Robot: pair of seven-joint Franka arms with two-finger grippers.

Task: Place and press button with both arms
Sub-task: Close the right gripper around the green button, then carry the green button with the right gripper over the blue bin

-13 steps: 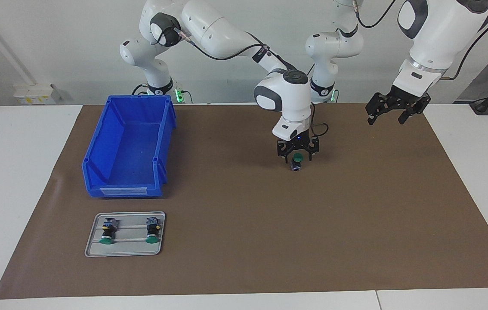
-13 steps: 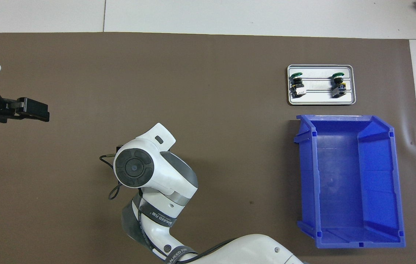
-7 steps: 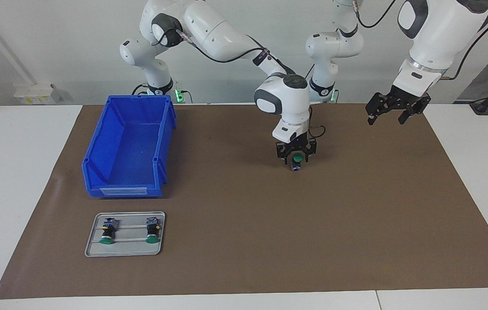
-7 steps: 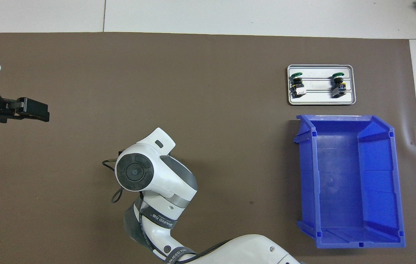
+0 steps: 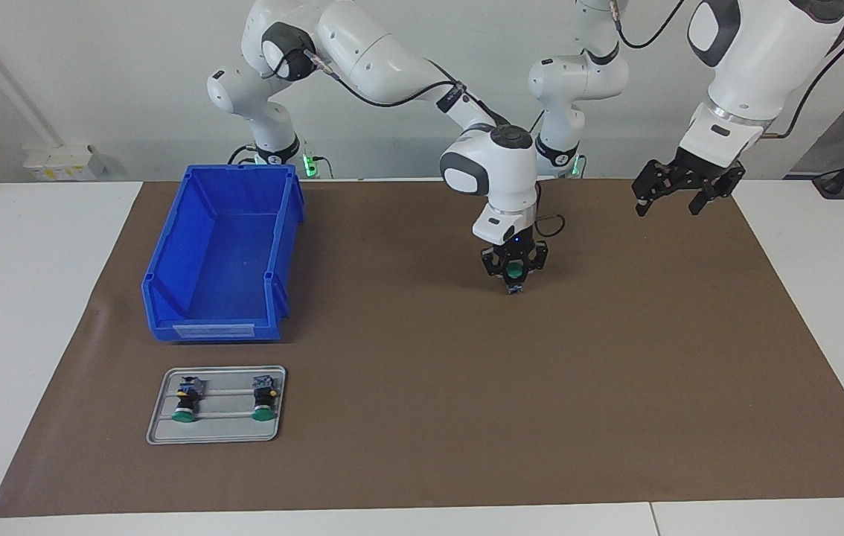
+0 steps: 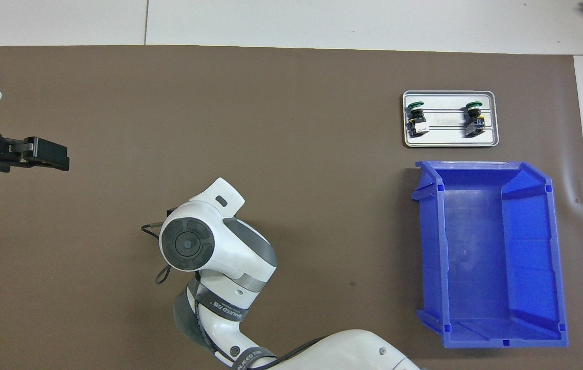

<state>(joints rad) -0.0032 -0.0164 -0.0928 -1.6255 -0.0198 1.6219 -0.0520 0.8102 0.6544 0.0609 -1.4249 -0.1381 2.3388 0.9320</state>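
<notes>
Right gripper (image 5: 514,281): closing around green push-button (image 5: 515,271), standing on brown mat (image 5: 422,447) directly beneath.
Left gripper (image 5: 679,199): waiting with fingers spread wide, hovering above mat's edge, well apart from button.

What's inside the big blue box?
Nothing shows inside the blue box: its floor is bare in the overhead view. Two green buttons lie on the grey tray beside it, not in it.
</notes>
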